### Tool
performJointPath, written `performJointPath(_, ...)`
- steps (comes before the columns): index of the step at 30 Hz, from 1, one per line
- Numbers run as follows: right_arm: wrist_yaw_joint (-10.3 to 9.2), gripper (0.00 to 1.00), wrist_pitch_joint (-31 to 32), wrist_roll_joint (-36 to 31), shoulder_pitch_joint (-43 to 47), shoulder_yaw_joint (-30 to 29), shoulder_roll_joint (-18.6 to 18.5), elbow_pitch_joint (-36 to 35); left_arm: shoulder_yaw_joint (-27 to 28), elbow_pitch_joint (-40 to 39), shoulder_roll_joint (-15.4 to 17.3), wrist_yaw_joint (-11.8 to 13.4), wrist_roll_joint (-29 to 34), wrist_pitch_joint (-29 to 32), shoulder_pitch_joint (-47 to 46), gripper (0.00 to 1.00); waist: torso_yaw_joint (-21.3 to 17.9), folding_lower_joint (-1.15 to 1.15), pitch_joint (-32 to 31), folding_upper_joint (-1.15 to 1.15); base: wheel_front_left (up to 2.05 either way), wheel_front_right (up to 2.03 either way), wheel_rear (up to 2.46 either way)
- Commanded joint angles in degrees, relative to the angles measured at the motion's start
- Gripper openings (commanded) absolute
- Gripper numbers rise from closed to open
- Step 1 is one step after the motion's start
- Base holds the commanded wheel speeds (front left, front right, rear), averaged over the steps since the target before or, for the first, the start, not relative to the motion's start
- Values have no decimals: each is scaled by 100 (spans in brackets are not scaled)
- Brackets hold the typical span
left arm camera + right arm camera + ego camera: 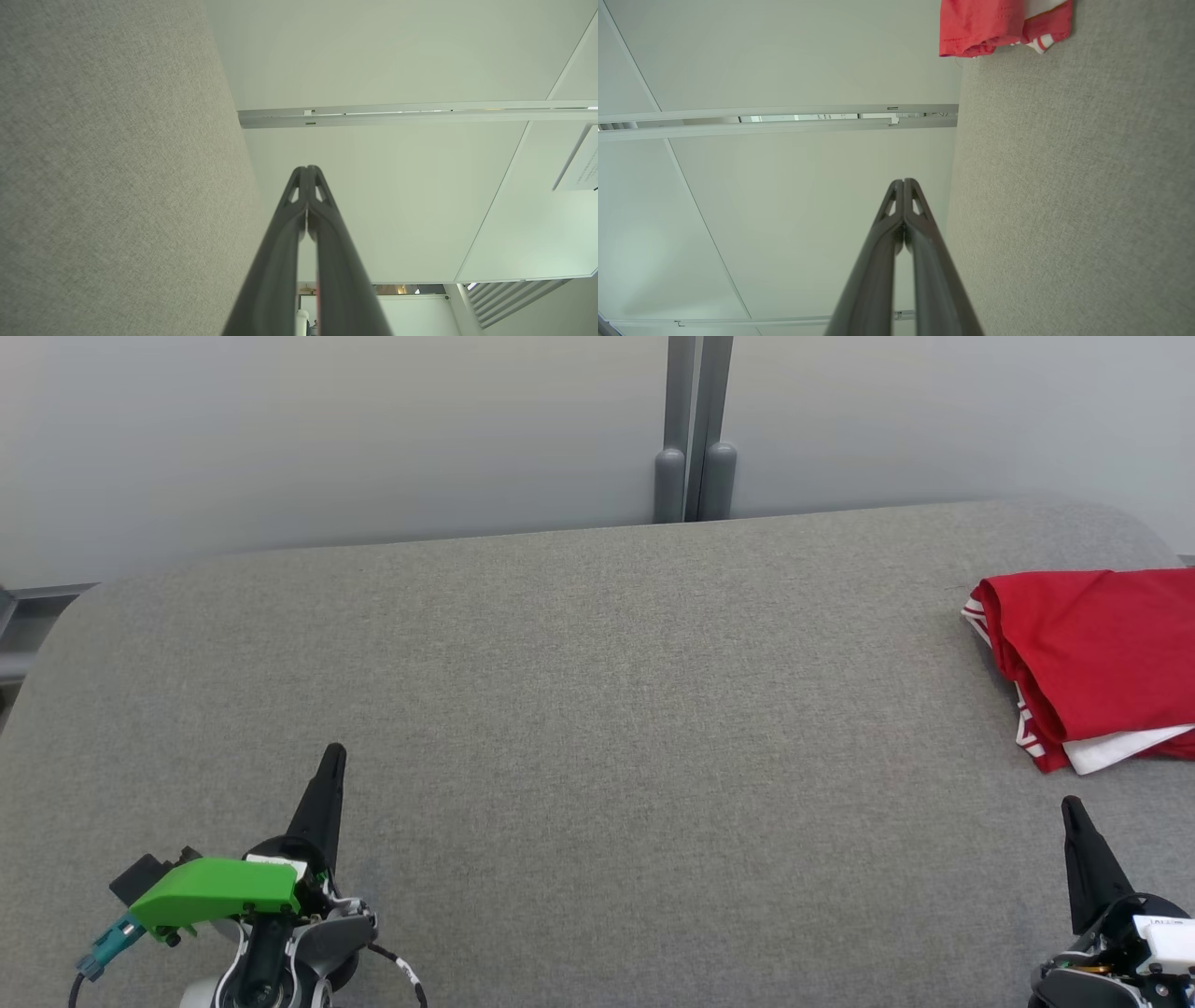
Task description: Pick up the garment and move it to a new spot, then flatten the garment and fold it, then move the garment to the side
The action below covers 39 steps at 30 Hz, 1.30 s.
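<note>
Head view: folded red garment with white striped trim, lying flat at the right edge of the grey fabric tabletop, toward the far right corner and cut off by the picture's right border. White layer peeking out from under the red along the garment's near side.

Left gripper over the near left part of the tabletop, well apart from the garment, dark fingers pointing toward the far edge. Green cover on its wrist, with a small teal connector at its left end. Right gripper by the near right corner, near the garment's near side but not touching it.

Left wrist view: both fingers of the left gripper pressed together at the tips, nothing between them, grey fabric to one side and pale wall panels beyond.

Right wrist view: right gripper likewise closed tip to tip and empty. Garment ahead of the fingers at the top of the picture, resting right at the tabletop's edge, red folds stacked over the striped trim.

Behind the tabletop's far edge, pale wall panels and a grey double post.
</note>
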Motion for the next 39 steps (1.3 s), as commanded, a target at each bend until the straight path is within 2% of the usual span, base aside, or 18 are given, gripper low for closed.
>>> performJointPath(1,2,0,11,26,52,-8,-33,-24,23,-20,2,-37,-29,22,-83,0,0,0,0,0,0,0,0)
performJointPath(39,2,0,-28,52,58,23,-56,-25,19,-22,2,-37,-32,20,-82,0,0,0,0,0,0,0,0)
